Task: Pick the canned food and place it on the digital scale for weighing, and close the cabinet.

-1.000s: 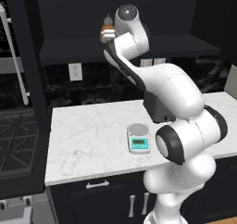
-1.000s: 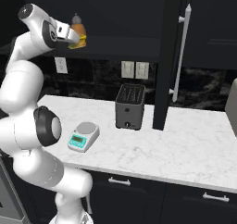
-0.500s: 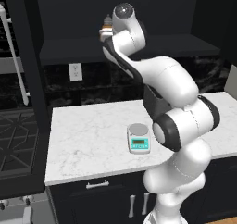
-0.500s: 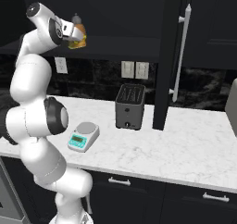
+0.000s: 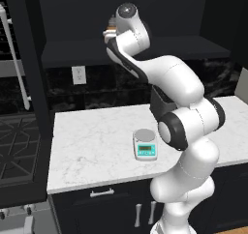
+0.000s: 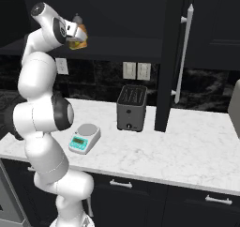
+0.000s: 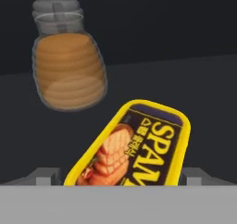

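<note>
The canned food [image 7: 134, 149] is a yellow tin with a dark SPAM label. It lies on the shelf of the cabinet [image 6: 165, 57], whose doors stand open. My gripper [image 7: 120, 177] is open and reached up into that cabinet, one fingertip on each side of the tin. From the right base view the tin [image 6: 77, 44] shows as a yellow patch at the gripper [image 6: 75, 36]. The digital scale [image 5: 145, 143], also seen from the right [image 6: 85, 137], sits bare on the marble counter below.
An orange bottle [image 7: 69, 65] with a grey cap stands just behind and beside the tin. A dark toaster [image 6: 131, 108] is on the counter right of the scale. The right cabinet door juts out edge-on with its long handle [image 6: 185, 48]; the left door [image 5: 29, 59] is swung open too.
The arm's elbow has risen and straightened, and the hand has pushed slightly deeper into the cabinet toward the tin. Scale and toaster have not moved.
</note>
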Motion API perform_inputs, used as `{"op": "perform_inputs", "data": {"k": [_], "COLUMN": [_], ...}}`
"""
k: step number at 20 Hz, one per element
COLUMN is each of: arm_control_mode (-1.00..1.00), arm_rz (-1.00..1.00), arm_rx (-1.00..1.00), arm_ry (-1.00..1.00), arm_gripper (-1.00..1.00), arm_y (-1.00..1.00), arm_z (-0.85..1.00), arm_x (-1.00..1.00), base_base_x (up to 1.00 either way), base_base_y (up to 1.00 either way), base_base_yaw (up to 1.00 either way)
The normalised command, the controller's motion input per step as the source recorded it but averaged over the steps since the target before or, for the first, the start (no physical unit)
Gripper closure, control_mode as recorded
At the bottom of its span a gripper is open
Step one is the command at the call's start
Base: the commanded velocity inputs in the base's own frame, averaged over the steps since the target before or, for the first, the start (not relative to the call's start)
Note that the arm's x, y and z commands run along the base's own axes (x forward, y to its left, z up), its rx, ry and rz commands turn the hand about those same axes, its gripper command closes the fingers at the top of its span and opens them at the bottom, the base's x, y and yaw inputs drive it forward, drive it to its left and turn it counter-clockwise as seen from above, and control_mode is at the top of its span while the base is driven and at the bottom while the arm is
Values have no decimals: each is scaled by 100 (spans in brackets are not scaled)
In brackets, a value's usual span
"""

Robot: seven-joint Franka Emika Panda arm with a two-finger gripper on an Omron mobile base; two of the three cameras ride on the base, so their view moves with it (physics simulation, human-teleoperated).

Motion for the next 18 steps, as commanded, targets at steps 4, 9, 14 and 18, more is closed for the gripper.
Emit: {"op": "perform_inputs", "data": {"k": [4, 9, 14, 18], "arm_control_mode": [-100, -100, -100, -100], "arm_rz": [0, 0, 0, 0], "arm_rx": [0, 0, 1, 0], "arm_ry": [0, 0, -1, 7], "arm_gripper": [100, 100, 100, 100], "arm_y": [0, 0, 0, 0], "arm_z": [-31, -22, 8, 22], "arm_x": [10, 2, -93, -100], "base_base_x": [0, 0, 0, 0], "base_base_y": [0, 0, 0, 0], "base_base_yaw": [0, 0, 0, 0]}}
